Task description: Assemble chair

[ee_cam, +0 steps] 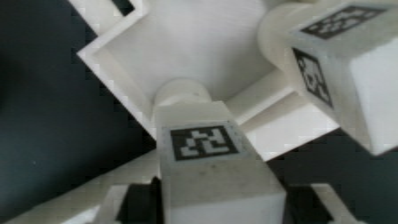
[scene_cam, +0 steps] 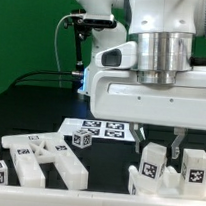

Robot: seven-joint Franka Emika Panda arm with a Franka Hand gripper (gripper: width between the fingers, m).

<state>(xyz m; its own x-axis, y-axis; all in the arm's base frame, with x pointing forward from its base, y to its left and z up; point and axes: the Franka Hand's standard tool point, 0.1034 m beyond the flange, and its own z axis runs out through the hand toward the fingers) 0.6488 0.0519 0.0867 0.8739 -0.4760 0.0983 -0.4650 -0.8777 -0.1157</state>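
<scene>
Black table, green backdrop; white chair parts, marker board on it.

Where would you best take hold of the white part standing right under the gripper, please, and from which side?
Probably from straight above, pinching the white part across its narrow body, one finger on each flat long side. In the wrist view it runs as a slim bar between the fingers of the gripper. A neighbouring block stands close, so stay centred.
</scene>
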